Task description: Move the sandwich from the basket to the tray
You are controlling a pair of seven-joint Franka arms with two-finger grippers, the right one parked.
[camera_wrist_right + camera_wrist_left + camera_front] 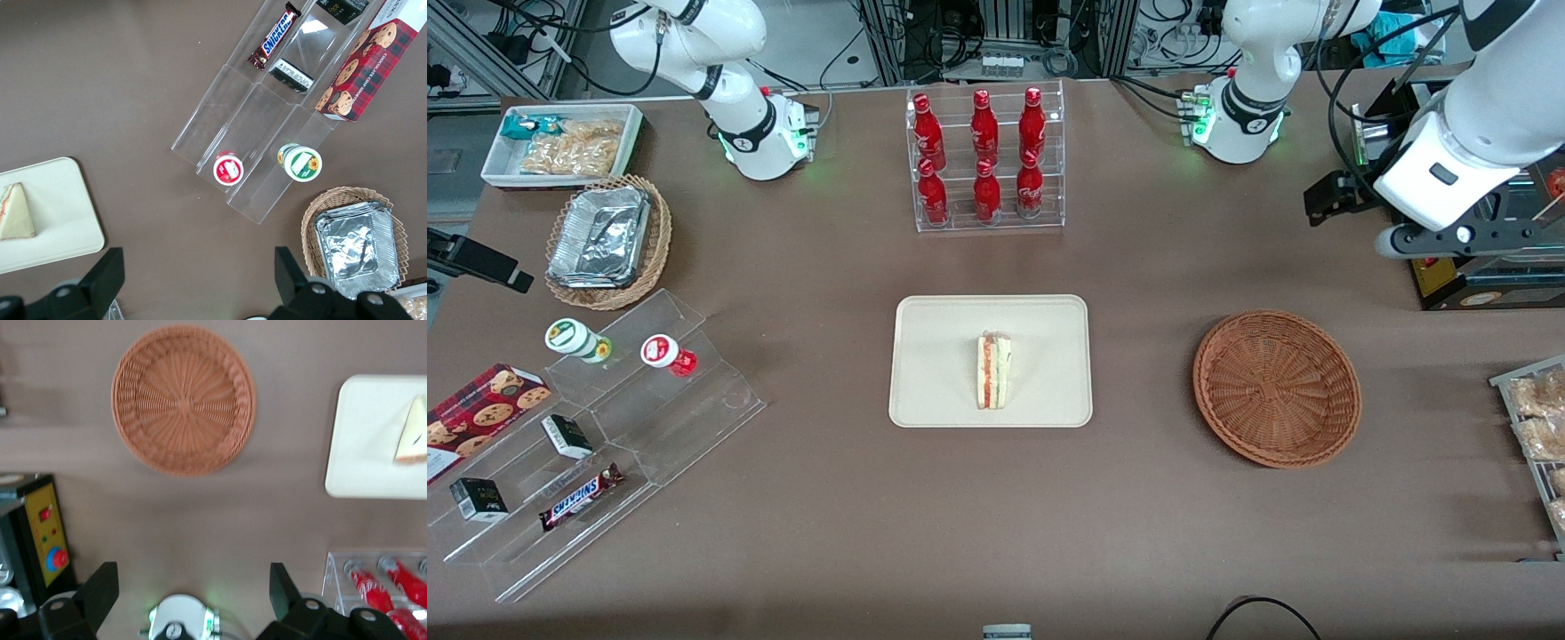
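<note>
The triangular white-bread sandwich (993,371) lies on the flat cream rectangular tray (934,391); the round reddish-brown wicker basket (1276,388) holds nothing. The tool (193,587) hangs high, fingers apart, empty. Likely light and squashy; grip gently across its 2 bread faces.

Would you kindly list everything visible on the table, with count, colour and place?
sandwich: one, white, on the tray
tray: one, cream, mid-table
basket: one, reddish-brown, empty, toward the working arm's end
cola bottles: six, red, in a clear rack
foil trays: silver stack, in a tan basket
candy bar: one, brown, on a clear stand
cookie box: one, red
gripper: open, raised, away from the basket
</note>
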